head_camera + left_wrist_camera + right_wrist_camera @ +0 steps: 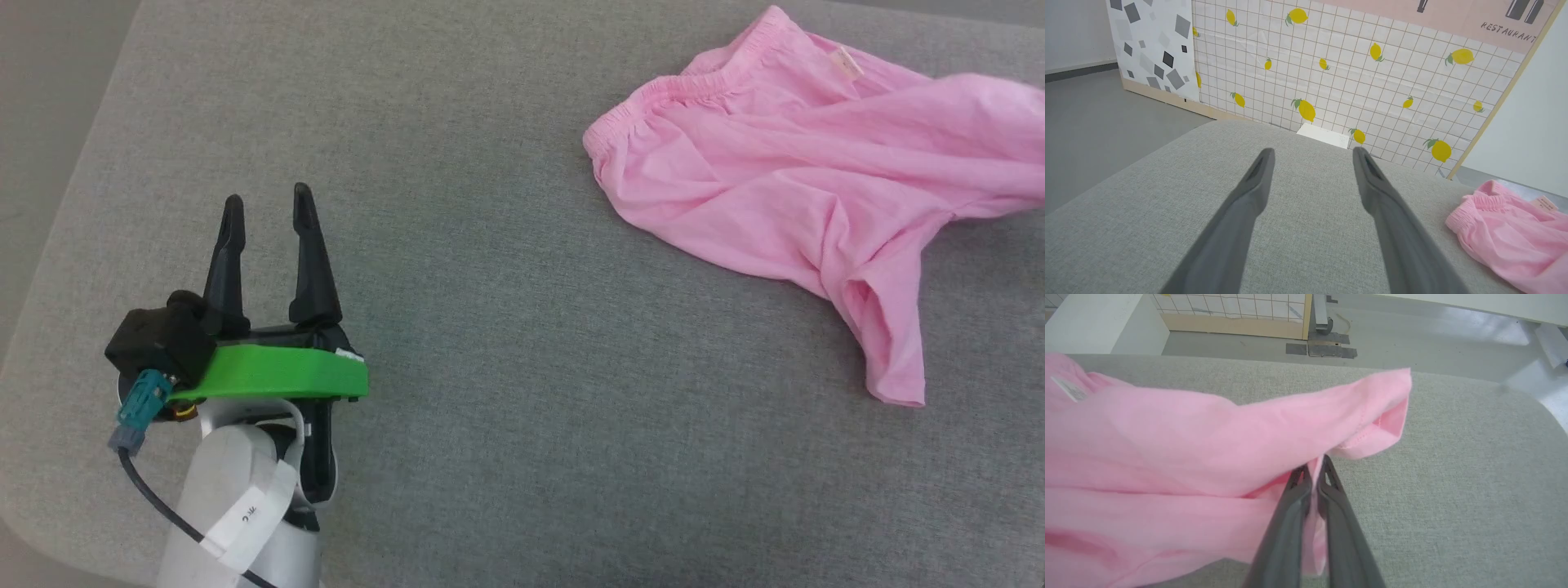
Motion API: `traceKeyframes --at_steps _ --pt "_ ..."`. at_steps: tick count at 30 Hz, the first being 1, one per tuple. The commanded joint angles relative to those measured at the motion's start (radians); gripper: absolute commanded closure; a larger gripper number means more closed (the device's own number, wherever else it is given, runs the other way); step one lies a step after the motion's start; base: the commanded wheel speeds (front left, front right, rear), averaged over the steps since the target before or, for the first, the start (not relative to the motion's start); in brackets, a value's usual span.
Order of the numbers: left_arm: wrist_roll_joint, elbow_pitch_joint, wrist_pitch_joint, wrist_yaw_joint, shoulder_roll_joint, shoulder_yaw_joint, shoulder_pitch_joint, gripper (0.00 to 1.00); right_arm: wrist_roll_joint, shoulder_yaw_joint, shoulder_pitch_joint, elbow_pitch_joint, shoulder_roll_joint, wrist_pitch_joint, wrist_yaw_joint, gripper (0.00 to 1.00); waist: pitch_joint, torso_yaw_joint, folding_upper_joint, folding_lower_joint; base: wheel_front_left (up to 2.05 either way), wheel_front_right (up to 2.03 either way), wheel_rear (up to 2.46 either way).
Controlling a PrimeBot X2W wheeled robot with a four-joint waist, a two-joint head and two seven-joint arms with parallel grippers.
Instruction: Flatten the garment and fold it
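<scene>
— Why is the left claw (269,196) held wide and empty over the near table (490,327)?
— Judged spare. Farther right on it, the crumpled shorts (775,188) are pinched by one leg in the closed right claw (1314,467), likely to be pulled flat.

The garment (784,180) is thin, wrinkled matt cloth; the cushion (490,327) is rough-woven fabric.
</scene>
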Motion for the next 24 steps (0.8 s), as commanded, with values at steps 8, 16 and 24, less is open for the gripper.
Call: traceKeyframes --at_steps 8,16,24 --pt "0.020 0.029 -0.005 -0.019 -0.003 0.011 0.025 0.00 0.074 0.010 0.143 -0.089 0.087 -0.125 -0.002 0.00 -0.053 -0.033 0.0000 0.0000 0.00 0.00 0.00" --pt "0.031 0.045 -0.005 -0.029 -0.003 0.028 0.061 0.00 0.222 0.277 0.444 -0.389 0.167 -0.224 -0.002 0.00 -0.123 -0.064 0.0000 0.0000 0.00 0.00 0.00" --pt "0.037 0.037 -0.005 -0.032 -0.003 0.038 0.082 0.00 0.152 0.425 0.611 -0.543 0.176 -0.103 -0.002 0.00 -0.143 -0.088 0.0000 0.0000 0.00 0.00 0.00"
